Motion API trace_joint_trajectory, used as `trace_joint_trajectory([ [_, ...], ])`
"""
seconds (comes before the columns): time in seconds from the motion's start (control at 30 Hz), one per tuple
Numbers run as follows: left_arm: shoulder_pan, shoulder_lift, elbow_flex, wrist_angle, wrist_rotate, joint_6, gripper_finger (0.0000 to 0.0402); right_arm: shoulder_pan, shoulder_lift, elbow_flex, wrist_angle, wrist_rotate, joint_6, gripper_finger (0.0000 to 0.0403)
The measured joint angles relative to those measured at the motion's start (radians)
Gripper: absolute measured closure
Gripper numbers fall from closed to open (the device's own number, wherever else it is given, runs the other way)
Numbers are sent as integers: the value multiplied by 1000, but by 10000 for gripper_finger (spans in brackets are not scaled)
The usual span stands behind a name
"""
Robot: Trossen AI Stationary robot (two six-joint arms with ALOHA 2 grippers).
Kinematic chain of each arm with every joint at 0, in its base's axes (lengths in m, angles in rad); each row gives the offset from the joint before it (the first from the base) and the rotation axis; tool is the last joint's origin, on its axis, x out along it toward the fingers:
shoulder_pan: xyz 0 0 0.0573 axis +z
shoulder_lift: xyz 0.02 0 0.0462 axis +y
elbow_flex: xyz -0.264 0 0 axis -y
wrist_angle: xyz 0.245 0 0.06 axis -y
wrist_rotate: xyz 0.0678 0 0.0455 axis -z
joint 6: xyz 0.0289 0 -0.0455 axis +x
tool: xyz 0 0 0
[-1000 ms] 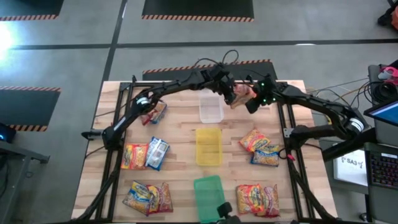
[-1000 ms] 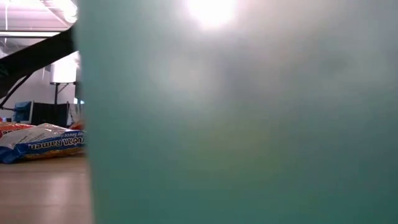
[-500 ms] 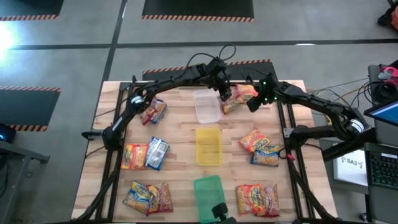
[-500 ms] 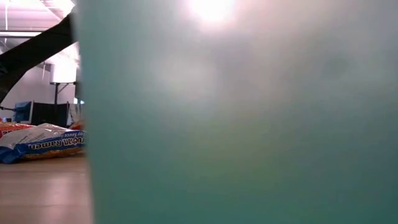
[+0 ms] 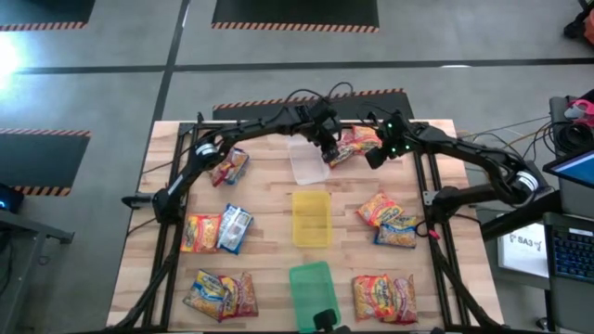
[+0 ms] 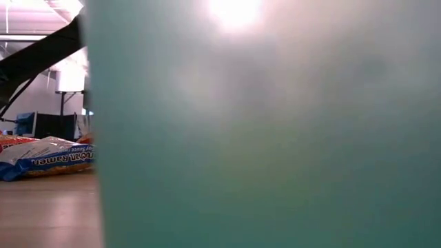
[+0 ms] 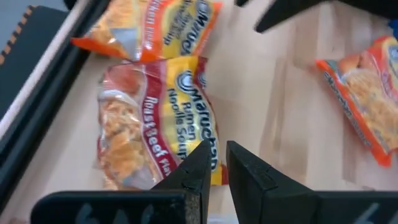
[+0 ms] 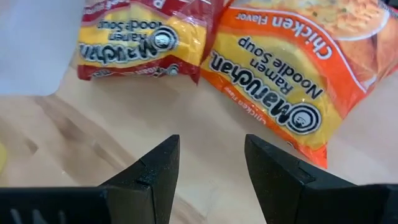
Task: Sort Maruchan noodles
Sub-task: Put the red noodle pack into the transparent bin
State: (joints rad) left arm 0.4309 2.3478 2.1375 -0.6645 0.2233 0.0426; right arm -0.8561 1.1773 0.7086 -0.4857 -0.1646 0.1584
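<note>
A red Maruchan packet lies flat on the table near its far edge. It sits between a clear tray and an orange chicken packet. My left gripper stands over the red packet's long edge beside the tray, its fingers almost shut with only a slit between them. My right gripper is open above bare wood just near of both packets and touches nothing. My left gripper points down at the red packet's long edge, at the end away from the logo. I cannot tell whether its fingertips touch the packet. The right wrist view shows that packet lying flat on the wood.
A yellow tray and a green tray line up toward the near edge; the green one fills the low view. Several more packets lie left and right. A blue packet shows low.
My left gripper has moved toward the table's left and near edges, up to the clear tray. The red packet has gone with it, away from my right gripper, and now lies flat next to the tray. The clear tray has shifted slightly left and turned a little.
</note>
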Motion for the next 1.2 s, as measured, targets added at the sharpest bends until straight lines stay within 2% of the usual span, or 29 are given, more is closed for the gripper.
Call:
trace_joint_trajectory([
  [0.2, 1, 2, -24, -3, -1, 6, 349, 1, 34, 0, 67, 0, -1, 232],
  [0.33, -4, 2, -23, -2, -3, -5, 340, 1, 52, 0, 202, 0, 0, 232],
  [0.57, -27, -10, -23, -75, -4, 13, 348, 9, 157, 0, 421, -49, 47, 232],
  [0.8, -52, -88, -45, -165, -4, 63, 356, 22, 234, 3, 516, -45, -48, 238],
  [0.9, -51, -165, -124, -157, -7, 65, 357, 30, 256, 3, 554, -45, -57, 246],
  [1.0, -50, -275, -254, -103, -24, 42, 357, 42, 276, 3, 600, -46, -77, 255],
  [1.2, -68, -511, -577, 123, -59, -50, 357, 72, 342, 46, 630, -46, -108, 264],
])
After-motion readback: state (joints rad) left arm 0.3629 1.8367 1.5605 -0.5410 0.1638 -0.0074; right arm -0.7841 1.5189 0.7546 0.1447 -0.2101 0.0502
